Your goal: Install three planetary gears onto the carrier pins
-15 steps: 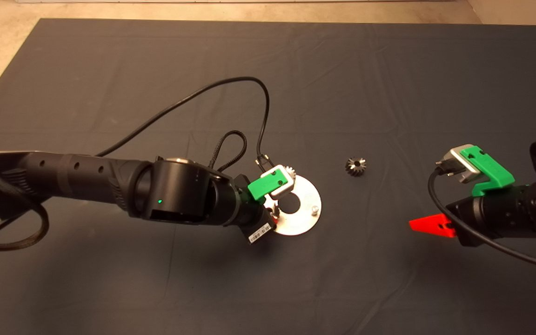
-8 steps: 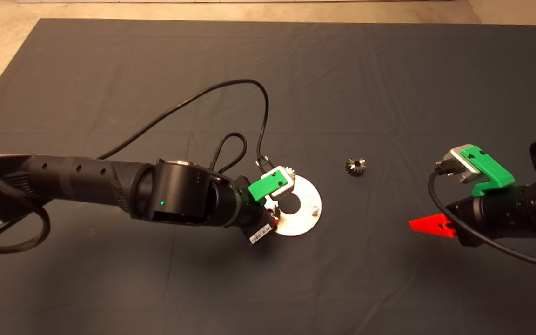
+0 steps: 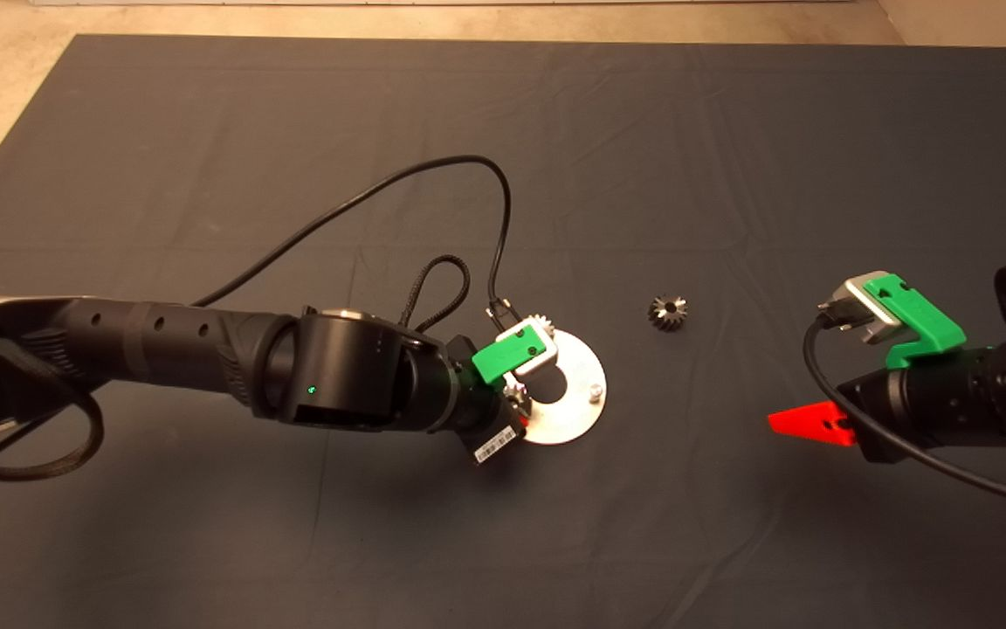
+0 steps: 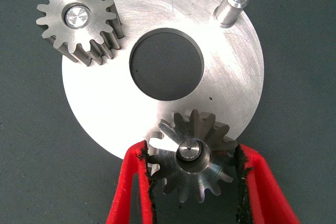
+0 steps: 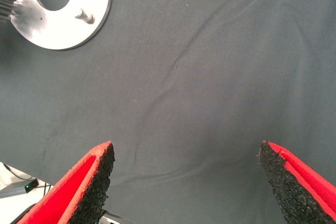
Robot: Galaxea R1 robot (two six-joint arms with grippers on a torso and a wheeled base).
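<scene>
Gear in small silvery-grey toothed steel [image 4: 191, 163] sits on a carrier pin at the round silver plate's [image 4: 231, 93] rim, clamped between the left gripper's [image 4: 193, 179] red fingers. A second gear [image 4: 79, 22] is seated at ten o'clock; one short silver stud [image 4: 232, 4] stands bare at one o'clock. A third gear [image 3: 667, 313] lies on the dark mat [image 3: 730, 157]. The right gripper [image 5: 186, 182] waits, fingers spread.
</scene>
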